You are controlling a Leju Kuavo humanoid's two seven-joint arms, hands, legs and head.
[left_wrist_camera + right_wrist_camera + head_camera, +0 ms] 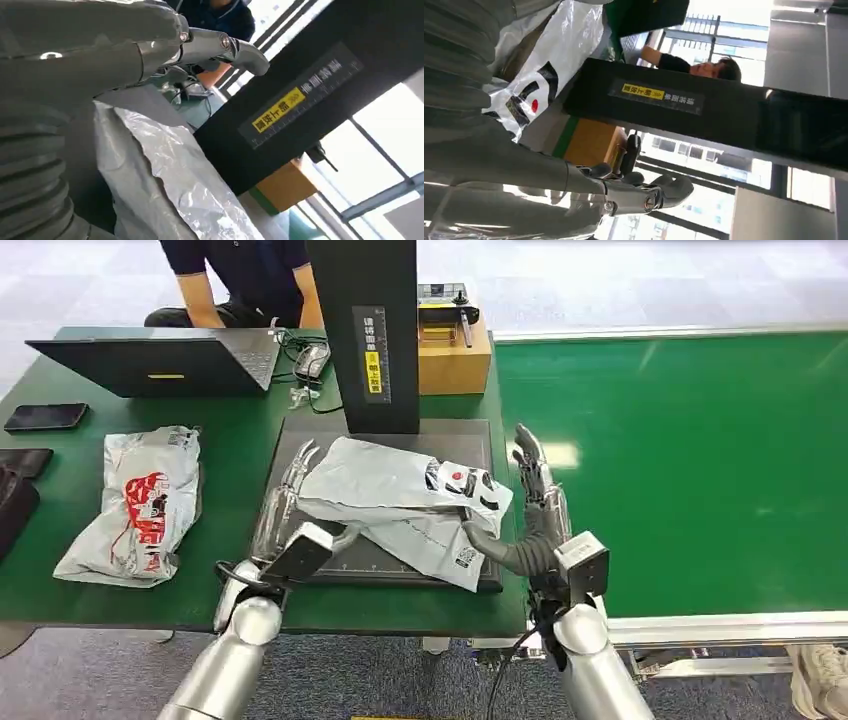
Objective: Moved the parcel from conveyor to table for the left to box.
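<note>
Both hands flank the grey parcel point(400, 502) on the black mat point(470, 435) beneath the post: right hand point(530, 510) loose at its edge, left hand point(290, 505) alongside, grip unclear, apparently squaring it.

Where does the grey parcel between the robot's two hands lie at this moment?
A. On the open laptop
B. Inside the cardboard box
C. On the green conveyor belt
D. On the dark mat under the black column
D: in the head view the grey parcel lies on the dark mat in front of the black column, with the conveyor belt bare beside it.
</note>
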